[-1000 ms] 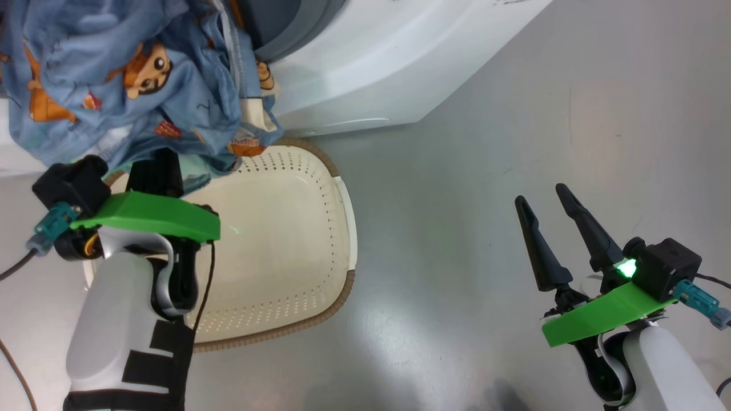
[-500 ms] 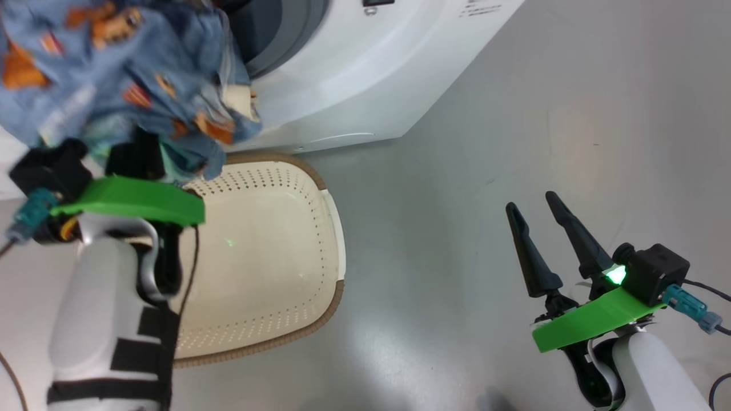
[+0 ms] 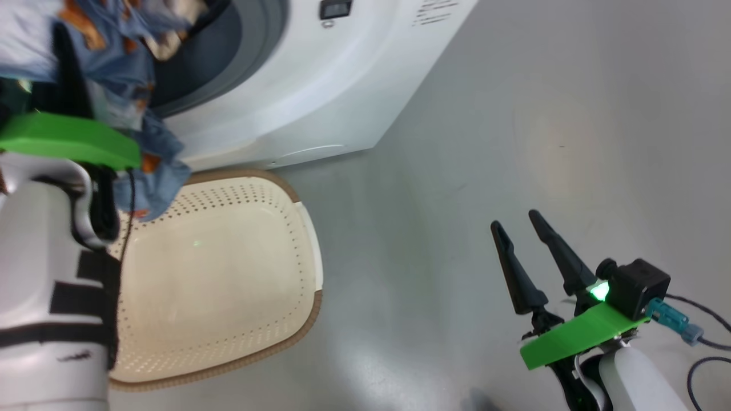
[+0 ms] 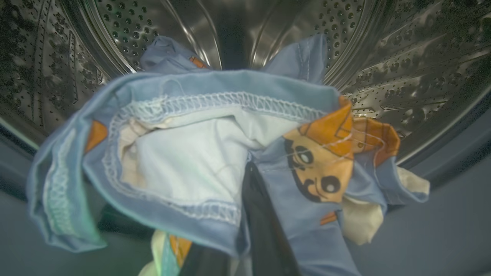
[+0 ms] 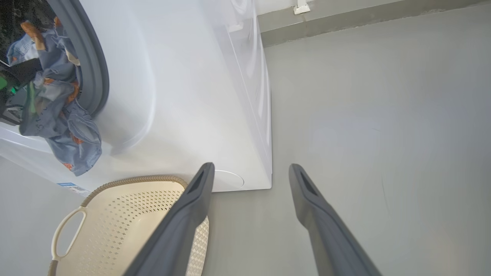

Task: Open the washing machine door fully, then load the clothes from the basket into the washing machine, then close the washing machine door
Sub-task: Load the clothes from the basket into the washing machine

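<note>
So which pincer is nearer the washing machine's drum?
Left. The left pincer, shut on the clothes, is at the mouth of the drum; the right pincer hangs open above the floor, past the basket.

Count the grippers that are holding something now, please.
1. The left gripper, at the drum mouth of the washing machine, is shut on the clothes. The right gripper, open above the floor beside the basket, holds nothing.
</note>
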Available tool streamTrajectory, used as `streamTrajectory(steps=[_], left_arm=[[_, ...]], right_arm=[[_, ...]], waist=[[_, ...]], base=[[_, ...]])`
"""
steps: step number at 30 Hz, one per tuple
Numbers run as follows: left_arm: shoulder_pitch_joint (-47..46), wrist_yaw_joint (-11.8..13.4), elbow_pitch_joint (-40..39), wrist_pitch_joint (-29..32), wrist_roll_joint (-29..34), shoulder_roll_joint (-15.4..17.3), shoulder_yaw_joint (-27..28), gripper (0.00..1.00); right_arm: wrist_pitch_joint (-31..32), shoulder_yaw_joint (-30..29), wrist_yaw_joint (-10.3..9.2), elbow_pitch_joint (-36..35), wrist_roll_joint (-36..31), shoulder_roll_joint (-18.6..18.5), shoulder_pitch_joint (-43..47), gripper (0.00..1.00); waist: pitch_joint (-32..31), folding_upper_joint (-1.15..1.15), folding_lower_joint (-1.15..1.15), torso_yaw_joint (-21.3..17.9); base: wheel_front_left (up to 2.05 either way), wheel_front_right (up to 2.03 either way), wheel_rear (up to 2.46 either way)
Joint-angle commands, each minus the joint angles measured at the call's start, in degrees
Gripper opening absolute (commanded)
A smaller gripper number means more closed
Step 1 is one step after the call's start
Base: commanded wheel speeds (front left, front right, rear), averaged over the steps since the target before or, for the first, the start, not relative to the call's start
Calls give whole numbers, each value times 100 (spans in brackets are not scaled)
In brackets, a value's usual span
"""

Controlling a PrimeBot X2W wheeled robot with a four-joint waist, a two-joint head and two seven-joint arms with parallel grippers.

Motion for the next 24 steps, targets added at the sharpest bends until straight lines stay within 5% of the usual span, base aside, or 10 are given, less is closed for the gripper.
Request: streamTrajectory(steps=[1, 24], left_arm=[[-239, 57, 39, -35, 72, 295, 135, 0], [-2496, 162, 2387, -33, 325, 1160, 18, 0]], right_arm=[[-68, 150, 9, -81, 71, 9, 232, 100], [-68, 396, 9, -21, 141, 147, 379, 100]], waist=[[-36, 0, 0, -115], [247, 0, 0, -681]], base=[[0, 0, 0], [0, 0, 0]])
